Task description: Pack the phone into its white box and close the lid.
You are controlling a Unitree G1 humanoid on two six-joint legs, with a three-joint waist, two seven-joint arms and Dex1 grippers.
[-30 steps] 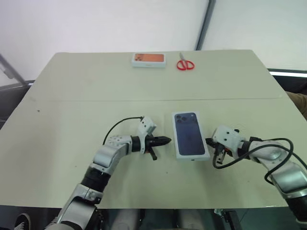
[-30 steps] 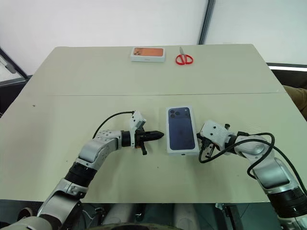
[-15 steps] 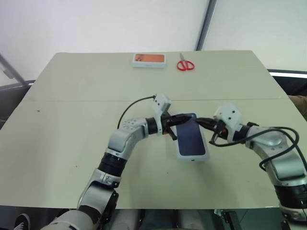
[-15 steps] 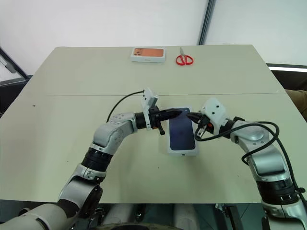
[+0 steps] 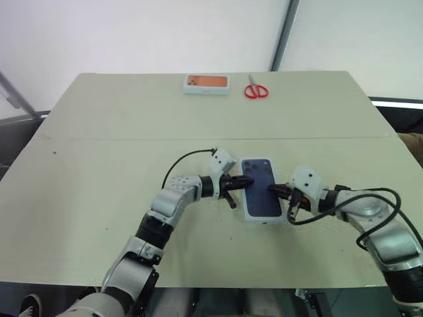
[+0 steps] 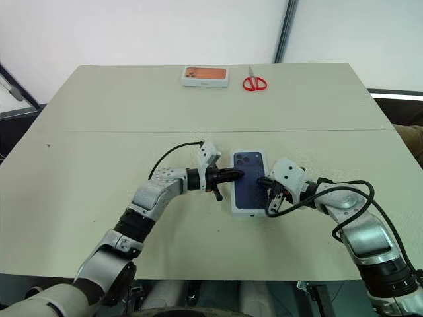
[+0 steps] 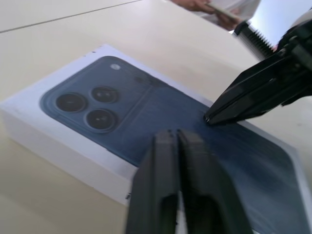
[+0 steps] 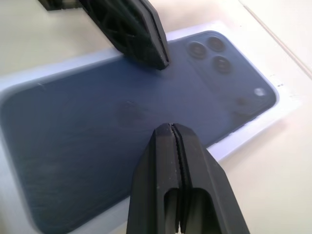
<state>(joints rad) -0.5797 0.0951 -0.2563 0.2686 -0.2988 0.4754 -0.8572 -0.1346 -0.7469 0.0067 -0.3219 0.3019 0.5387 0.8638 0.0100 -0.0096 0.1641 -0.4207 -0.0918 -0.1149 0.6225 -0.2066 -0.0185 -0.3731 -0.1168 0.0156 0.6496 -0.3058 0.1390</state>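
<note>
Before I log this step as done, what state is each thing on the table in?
lid: closed on its box, printed phone picture up.
left gripper: shut, tip over the lid's left edge.
right gripper: shut, tip over the lid's right side.
orange-topped box: closed, at the far edge.
scissors: blades shut, flat beside it.

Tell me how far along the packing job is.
The lid with the printed phone sits on the box, so it looks closed. Both grippers, left and right, rest shut fingertips on its top, apparently pressing it down. Whether the phone is inside cannot be seen. Left: withdraw the arms.
</note>
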